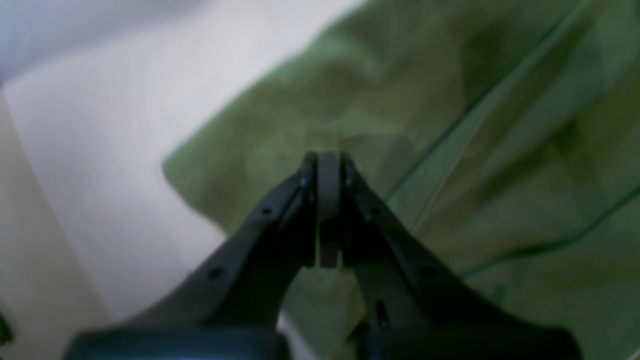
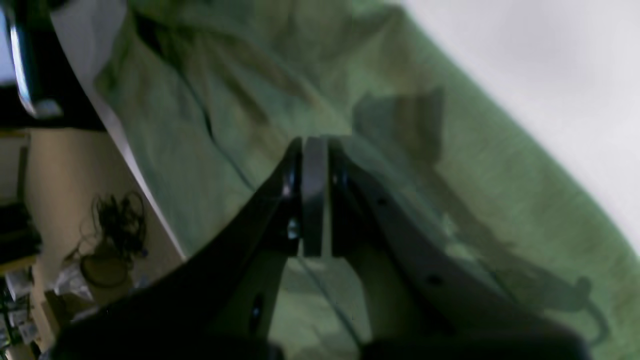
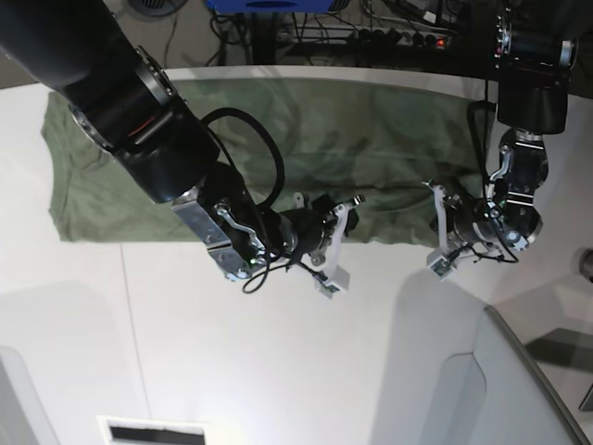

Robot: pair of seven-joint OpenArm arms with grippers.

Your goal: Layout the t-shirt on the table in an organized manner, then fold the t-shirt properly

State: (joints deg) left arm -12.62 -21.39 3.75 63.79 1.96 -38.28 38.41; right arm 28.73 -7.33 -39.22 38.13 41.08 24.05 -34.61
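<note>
The t-shirt point(image 3: 278, 139) is olive green and lies spread wide on the table point(image 3: 278, 371), at the far side of it, near the curved far edge. In the base view it fills the band from about 10 o'clock to 2 o'clock, and its near hem runs almost straight across the middle of the picture. The cloth is not fully flat: soft wrinkles and some long folds go across it. In the left wrist view the t-shirt point(image 1: 450, 125) takes the right part of the picture, one rounded corner of it points to 9 o'clock, and the white table point(image 1: 100, 150) is seen at the left. In the right wrist view the t-shirt point(image 2: 225, 100) goes from 11 o'clock down to 4 o'clock, with the table point(image 2: 550, 75) at 2 o'clock.

The left gripper point(image 1: 327, 160) has its jaws pressed together, with nothing between them; it hangs over the cloth near that corner. In the base view this left gripper point(image 3: 434, 232) is at 3 o'clock, just at the near hem of the shirt.

The right gripper point(image 2: 314, 142) is closed too, and no cloth is visible between its jaws; its shadow falls on the green fabric. In the base view the right gripper point(image 3: 338, 246) is near the centre, at the near hem, and whether it touches the shirt I cannot tell.
</note>
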